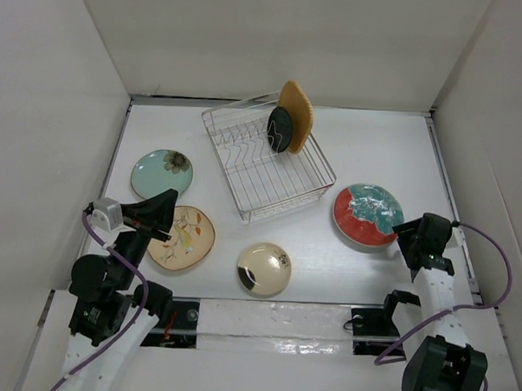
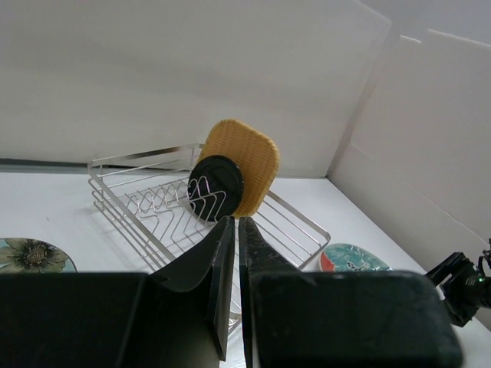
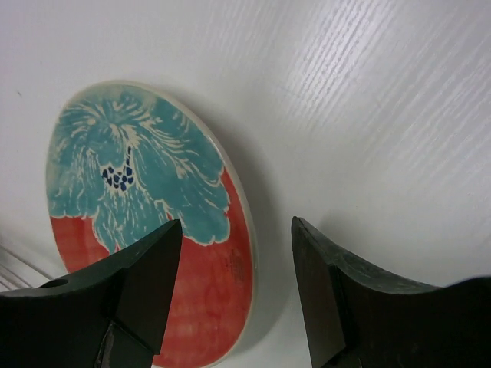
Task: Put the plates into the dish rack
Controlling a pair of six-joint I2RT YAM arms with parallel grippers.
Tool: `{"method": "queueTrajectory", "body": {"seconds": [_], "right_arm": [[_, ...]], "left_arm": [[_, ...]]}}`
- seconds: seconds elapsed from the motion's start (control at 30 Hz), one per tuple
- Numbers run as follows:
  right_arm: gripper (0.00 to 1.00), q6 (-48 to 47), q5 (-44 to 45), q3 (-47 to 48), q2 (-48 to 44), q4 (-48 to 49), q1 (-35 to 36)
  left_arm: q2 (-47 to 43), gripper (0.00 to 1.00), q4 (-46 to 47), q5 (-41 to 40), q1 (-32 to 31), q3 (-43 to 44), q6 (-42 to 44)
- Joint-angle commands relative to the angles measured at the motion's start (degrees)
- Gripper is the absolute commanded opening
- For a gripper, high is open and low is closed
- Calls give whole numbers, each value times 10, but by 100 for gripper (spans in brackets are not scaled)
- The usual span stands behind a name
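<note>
The red round plate with the teal-and-white flower pattern (image 1: 367, 216) lies flat on the white bench (image 1: 376, 149), just inward of the right tool (image 1: 408, 230), on the side towards the silver wire dish rack (image 1: 253, 173). The right arm is plainly the nearer one to it. The left tool (image 1: 168, 200) is well across the bench, above the beige floral plate (image 1: 183, 237), with its fingers pressed together and nothing between them in the left wrist view. The right tool is spread wide and holds nothing. In its own wrist view one finger hangs over the red glaze and the other over bare bench, so the plate's outer rim runs up through the gap between them. Whether the fingertips have reached the surface cannot be told. Being round, the plate has no long axis to line up with. What matters, I judge, is that it lies flat, so the only hold is across that rim, with one finger needing to get beneath the edge. From there the rack is farther inward and away from the arm bases. The orange rounded-square plate (image 1: 297, 115) and the small black round plate (image 1: 279, 129) stand on edge at its far end, and the prong rows farther from the red plate look free.
</note>
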Motion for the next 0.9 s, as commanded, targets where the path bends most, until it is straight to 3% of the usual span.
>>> {"method": "queueTrajectory", "body": {"seconds": [0.0, 0.23, 0.37, 0.47, 0.5, 0.57, 0.6, 0.67, 0.8, 0.87], "right_arm": [[65, -1, -32, -3, 4, 36, -18], [63, -17, -159, -42, 125, 163, -33], [55, -14, -225, -47, 205, 257, -45], [43, -8, -246, -54, 227, 310, -59], [31, -6, -249, -60, 239, 322, -59], [19, -3, -256, -65, 252, 352, -72], [7, -2, -257, -70, 257, 362, -72], [0, 1, -252, -76, 254, 385, -72], [0, 1, -253, -76, 191, 388, -77], [0, 2, -240, -62, 112, 361, -77]], "left_arm": [[-16, 5, 21, -10, -3, 8, 0], [-11, 5, 21, -8, -16, 8, 1], [-7, 5, 21, -7, -16, 8, 1], [-3, 5, 21, -8, -16, 7, 2], [-1, 5, 21, -9, -16, 7, 1], [6, 5, 21, -8, -16, 7, 1], [8, 5, 21, -6, -16, 7, 1], [17, 5, 21, -4, -16, 6, 2], [29, 5, 21, -3, -16, 5, 1], [37, 5, 21, -3, -16, 5, 2]]}}
